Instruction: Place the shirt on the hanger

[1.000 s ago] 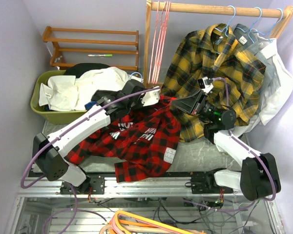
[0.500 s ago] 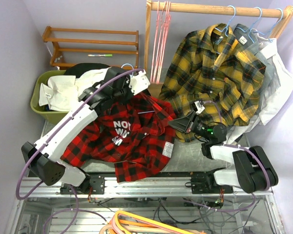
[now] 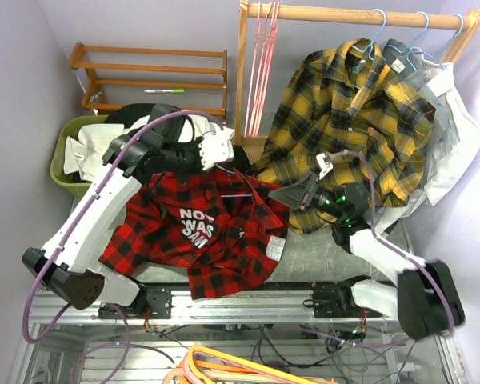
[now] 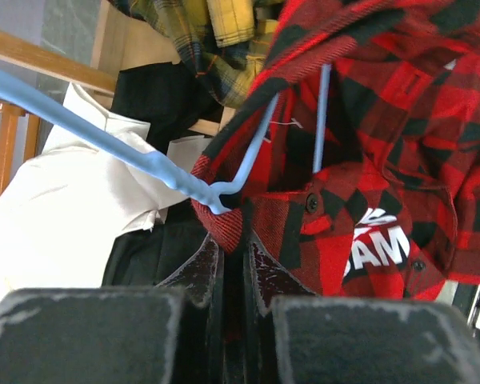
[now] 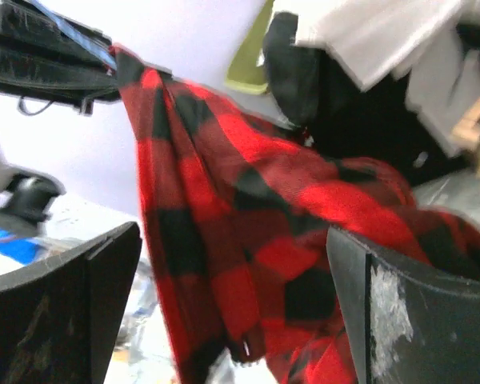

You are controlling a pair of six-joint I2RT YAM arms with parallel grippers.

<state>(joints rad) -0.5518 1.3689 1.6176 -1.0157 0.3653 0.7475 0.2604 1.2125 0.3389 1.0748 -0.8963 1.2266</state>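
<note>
over the table, our left claw is clamped on the shirt right where the hanger bends inside the cloth. our right claw gapes wide beside the shirt's edge. we judge the thin, smooth blue wire could slip from the soft, floppy red-and-black flannel, or the cloth could slump off one shoulder.

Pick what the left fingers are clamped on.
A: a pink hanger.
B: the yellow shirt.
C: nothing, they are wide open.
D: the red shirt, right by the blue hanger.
D: in the left wrist view the left fingers pinch the shirt's edge right beside the bend of the hanger wire.
</note>
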